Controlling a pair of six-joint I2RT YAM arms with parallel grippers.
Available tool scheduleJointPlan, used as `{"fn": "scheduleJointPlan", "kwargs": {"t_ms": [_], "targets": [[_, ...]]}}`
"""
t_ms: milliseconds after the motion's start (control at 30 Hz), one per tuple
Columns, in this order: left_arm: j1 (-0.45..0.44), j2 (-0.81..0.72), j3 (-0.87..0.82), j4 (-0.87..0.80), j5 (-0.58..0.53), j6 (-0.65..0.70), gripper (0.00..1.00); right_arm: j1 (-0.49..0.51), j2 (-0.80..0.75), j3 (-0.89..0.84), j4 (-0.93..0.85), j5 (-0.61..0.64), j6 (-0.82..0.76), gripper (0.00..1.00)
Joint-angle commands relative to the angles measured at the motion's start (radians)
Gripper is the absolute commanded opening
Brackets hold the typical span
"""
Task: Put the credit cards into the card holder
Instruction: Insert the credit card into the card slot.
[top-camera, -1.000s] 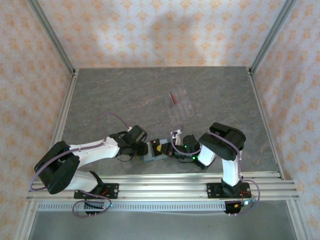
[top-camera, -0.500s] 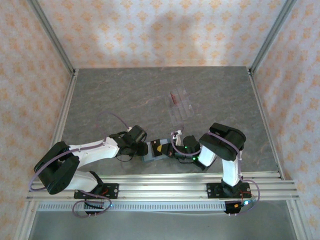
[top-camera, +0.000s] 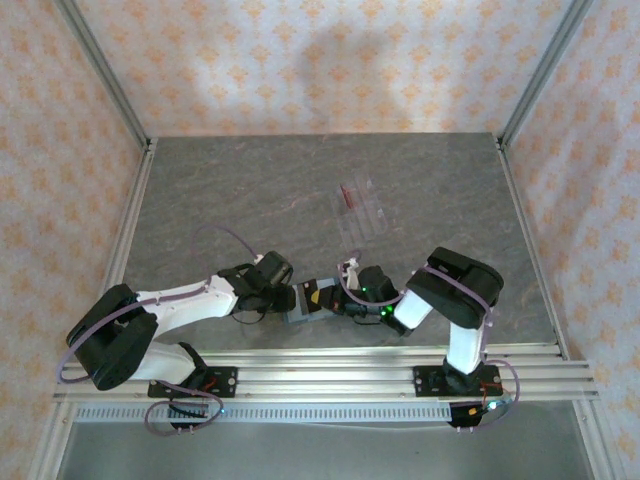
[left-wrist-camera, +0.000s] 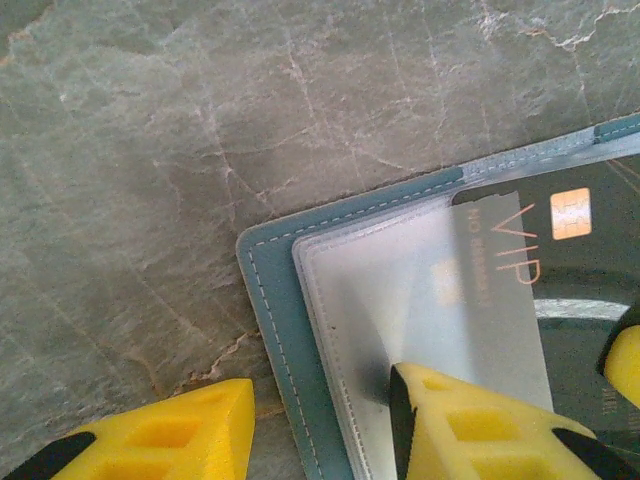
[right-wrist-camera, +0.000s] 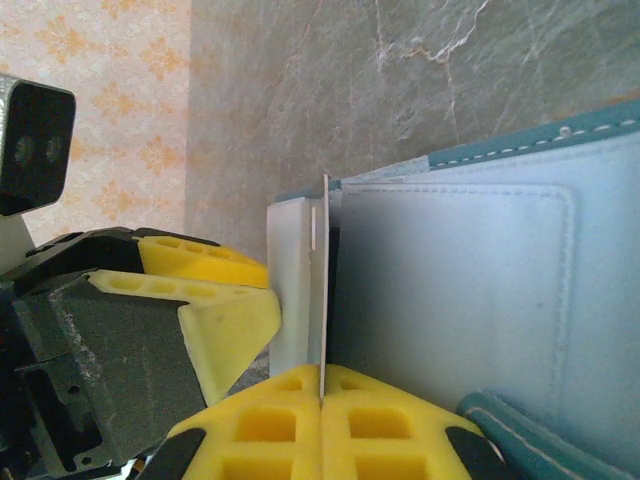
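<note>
The teal card holder lies open and flat near the table's front edge, its pale clear pocket facing up. A dark credit card marked VIP, with a gold chip, sits partly under that pocket. My right gripper is shut on this card, which shows edge-on at the pocket's mouth. My left gripper is open and straddles the holder's edge. One of its fingers presses on the pocket and the other rests on the table. In the top view the two grippers meet over the holder.
A clear slotted plastic rack stands mid-table behind the grippers, with a reddish card at its far end. Aluminium rails run along the near edge just below the holder. Patterned walls enclose the table.
The right wrist has shifted slightly left toward the holder, carrying the dark card with it, and its elbow has swung out to the right. The left arm has stayed put.
</note>
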Motion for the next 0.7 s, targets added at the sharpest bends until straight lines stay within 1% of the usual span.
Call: {"fn": "scheduleJointPlan", "kwargs": {"t_ms": [0,300,667], "targets": [[-0.005,0.008,-0.035,-0.069,-0.034,0.006,0.4,0.014,0.012,-0.012,-0.276,0.067,-0.025,0.0],[-0.006,0.017,-0.041,-0.051,-0.029,0.006,0.4,0.021,-0.083,0.016,-0.467,0.079,-0.059,0.0],[-0.006,0.026,-0.046,-0.036,-0.027,0.007,0.4,0.051,-0.095,0.044,-0.543,0.085,-0.062,0.0]]}}
